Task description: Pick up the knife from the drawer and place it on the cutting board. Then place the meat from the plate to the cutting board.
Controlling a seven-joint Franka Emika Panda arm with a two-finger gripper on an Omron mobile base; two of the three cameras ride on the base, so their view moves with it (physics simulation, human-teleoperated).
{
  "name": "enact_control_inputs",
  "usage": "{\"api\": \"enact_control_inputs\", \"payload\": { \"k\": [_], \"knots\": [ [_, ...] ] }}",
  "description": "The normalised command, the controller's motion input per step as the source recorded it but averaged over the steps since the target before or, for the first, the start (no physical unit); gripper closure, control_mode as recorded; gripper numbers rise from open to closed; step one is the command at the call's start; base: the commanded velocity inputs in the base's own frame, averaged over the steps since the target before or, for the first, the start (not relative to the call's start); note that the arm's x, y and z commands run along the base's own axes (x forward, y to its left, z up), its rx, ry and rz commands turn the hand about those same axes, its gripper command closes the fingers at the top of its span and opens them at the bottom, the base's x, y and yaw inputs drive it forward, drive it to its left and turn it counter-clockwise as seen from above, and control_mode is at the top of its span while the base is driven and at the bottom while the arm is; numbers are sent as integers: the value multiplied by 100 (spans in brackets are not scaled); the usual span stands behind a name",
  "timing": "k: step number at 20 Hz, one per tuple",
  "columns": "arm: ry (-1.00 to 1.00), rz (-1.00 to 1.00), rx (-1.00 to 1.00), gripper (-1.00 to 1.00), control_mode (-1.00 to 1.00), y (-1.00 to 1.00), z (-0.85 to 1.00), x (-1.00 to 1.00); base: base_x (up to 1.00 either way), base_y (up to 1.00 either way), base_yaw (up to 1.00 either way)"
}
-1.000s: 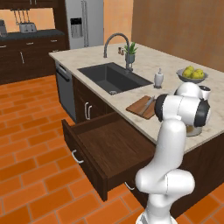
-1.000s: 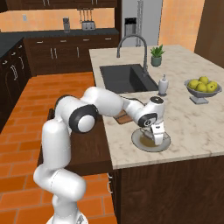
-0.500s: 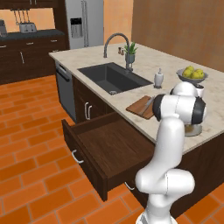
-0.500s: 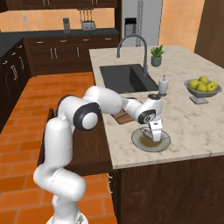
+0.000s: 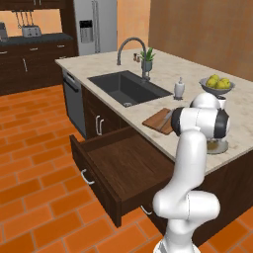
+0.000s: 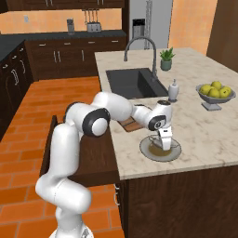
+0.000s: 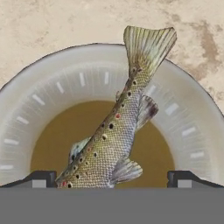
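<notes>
The drawer [image 5: 123,165] stands open, and its floor looks bare, so the knife step is probably done. A thin pale streak on the board [image 5: 155,118] may be the knife, but it is too small to be sure.

The second half is not yet done: the meat [image 7: 118,131] lies on the plate [image 7: 52,78]. The claw [image 7: 112,179] hangs right over it, tips wide apart on either side and gripping nothing. In the right base view the board is at about 10 o'clock from the plate, close by. What is left is the grasp, the lift and the short carry there.

The meat is a whole fish, speckled silver-green with red and dark dots. It lies across the olive centre, with its tail fanned over the rim at 1 o'clock and its head towards 7 o'clock.
</notes>
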Motion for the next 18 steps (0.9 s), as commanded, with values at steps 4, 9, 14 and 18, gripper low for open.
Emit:
{"api": "enact_control_inputs", "payload": {
  "k": [4, 9, 14, 18],
  "knots": [
    [0, -4, 0, -100, -100, 0, -15, 11, 0, 0, 0],
    [1, -4, 0, -100, -100, -1, -44, 7, 0, 0, 0],
    [0, -3, 0, 100, -100, 0, -29, 3, 0, 0, 0],
    [-1, 0, 0, 100, -100, 0, 0, -3, 0, 0, 0]
  ]
}}
